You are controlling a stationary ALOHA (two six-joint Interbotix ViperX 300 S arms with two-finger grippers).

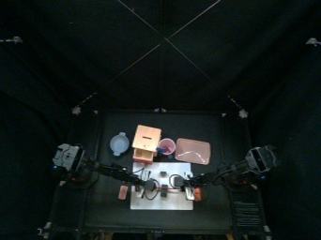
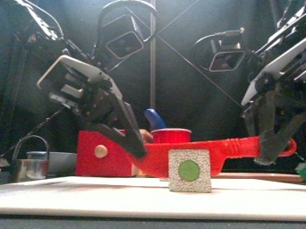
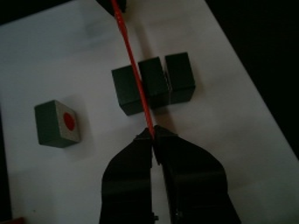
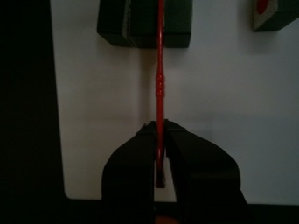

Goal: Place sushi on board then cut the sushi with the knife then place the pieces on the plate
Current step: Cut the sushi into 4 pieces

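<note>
With left gripper [image 3: 149, 133] and right gripper [image 4: 158, 128] each pinched shut on the red knife [image 4: 158, 70], laid across the sushi roll [image 3: 176, 77] on the white board [image 3: 70, 61] — press straight down, level, on a block seam — avoid shoving the cut piece [image 3: 59, 122] nearby

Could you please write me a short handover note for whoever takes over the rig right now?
Left gripper: shut on one end of the red knife.
Right gripper: shut on the other end.
Things: the sushi roll, three blocks together, lies on the white board with the blade over it near a seam. One piece lies apart on the board. The pink plate sits behind the board with no sushi on it.
Done: sushi on the board, one piece separated.
Left: finish the cuts, then move every piece to the plate.
</note>
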